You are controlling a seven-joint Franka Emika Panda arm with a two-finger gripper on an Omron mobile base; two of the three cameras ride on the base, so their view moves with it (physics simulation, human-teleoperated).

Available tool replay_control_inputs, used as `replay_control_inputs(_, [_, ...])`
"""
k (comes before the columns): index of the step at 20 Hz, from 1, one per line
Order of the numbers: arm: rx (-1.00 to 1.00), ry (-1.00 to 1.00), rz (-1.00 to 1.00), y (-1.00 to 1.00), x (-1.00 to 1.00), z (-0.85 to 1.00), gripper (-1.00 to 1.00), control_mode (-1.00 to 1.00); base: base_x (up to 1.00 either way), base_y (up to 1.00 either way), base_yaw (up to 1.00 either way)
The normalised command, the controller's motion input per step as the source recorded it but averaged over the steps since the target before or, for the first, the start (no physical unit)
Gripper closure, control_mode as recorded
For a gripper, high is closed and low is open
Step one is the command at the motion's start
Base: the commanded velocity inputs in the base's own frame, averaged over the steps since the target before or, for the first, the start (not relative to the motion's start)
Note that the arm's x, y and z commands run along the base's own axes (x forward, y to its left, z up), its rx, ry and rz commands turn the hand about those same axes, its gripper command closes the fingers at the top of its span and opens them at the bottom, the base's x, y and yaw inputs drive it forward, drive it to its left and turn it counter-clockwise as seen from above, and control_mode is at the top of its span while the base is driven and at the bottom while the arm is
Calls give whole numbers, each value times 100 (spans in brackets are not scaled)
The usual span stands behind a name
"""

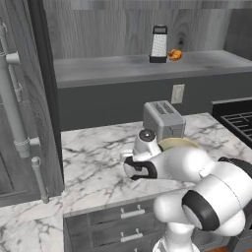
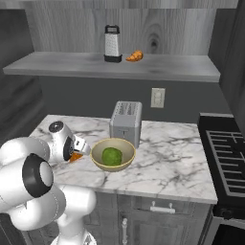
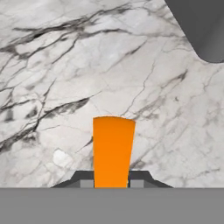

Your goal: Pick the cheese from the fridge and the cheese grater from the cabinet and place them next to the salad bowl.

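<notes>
My gripper (image 3: 112, 183) is shut on the bright orange cheese (image 3: 113, 151), which stands up between the two dark fingertips over the marble counter. From the right base camera the cheese (image 2: 75, 157) peeks out under the hand, just left of the tan salad bowl (image 2: 125, 161) with green contents. The hand hangs low over the counter beside that bowl. The cheese grater (image 1: 158, 44) stands upright on the grey cabinet shelf (image 1: 98, 69); the right base camera also catches the grater (image 2: 112, 44). The fridge (image 1: 19, 113) rises at the left edge.
A silver toaster (image 2: 126, 120) stands right behind the bowl. An orange-brown croissant (image 2: 134, 56) lies on the shelf right of the grater. A dark stove (image 2: 229, 158) borders the counter on the right. Drawer fronts (image 1: 123, 221) sit below the counter edge.
</notes>
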Motion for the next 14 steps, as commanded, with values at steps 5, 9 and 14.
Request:
replay_control_inputs(5, [0, 0, -2, -17, 9, -32, 100, -100, 0, 0, 0])
replay_control_inputs(9, [0, 0, -2, -14, -1, -38, 100, -100, 0, 0, 0])
replay_control_inputs(14, [0, 0, -3, -14, -8, -33, 100, -100, 0, 0, 0])
